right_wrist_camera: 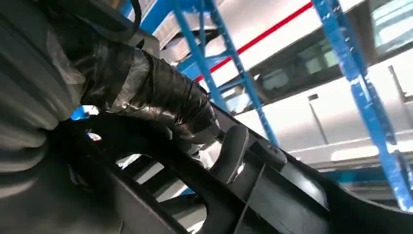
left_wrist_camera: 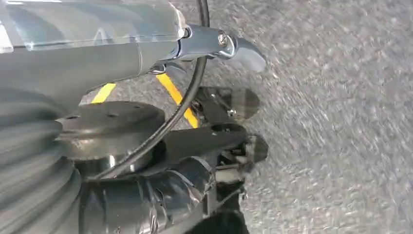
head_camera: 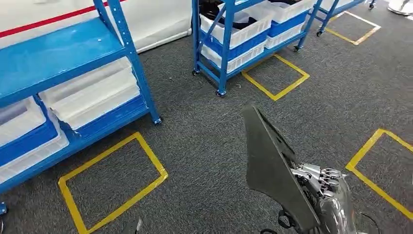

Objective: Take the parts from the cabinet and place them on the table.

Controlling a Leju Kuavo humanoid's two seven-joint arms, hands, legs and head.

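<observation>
A flat dark grey plastic part [head_camera: 271, 163] stands on edge at the lower right of the head view, above the carpet. My right hand [head_camera: 321, 181] grips it from behind, its silver fingers curled over the part's edge. The right wrist view looks along the same part [right_wrist_camera: 297, 195], with a tape-wrapped piece running above it and a dark finger [right_wrist_camera: 233, 152] hooked over its rim. My left hand [left_wrist_camera: 195, 161] hangs over the grey floor with nothing in it, its dark fingers apart.
A blue rack [head_camera: 129, 46] with white and blue bins [head_camera: 92, 95] stands at the left. A second blue rack [head_camera: 221, 58] with bins [head_camera: 243, 34] stands at the back centre. Yellow tape squares [head_camera: 114, 180] mark the grey carpet.
</observation>
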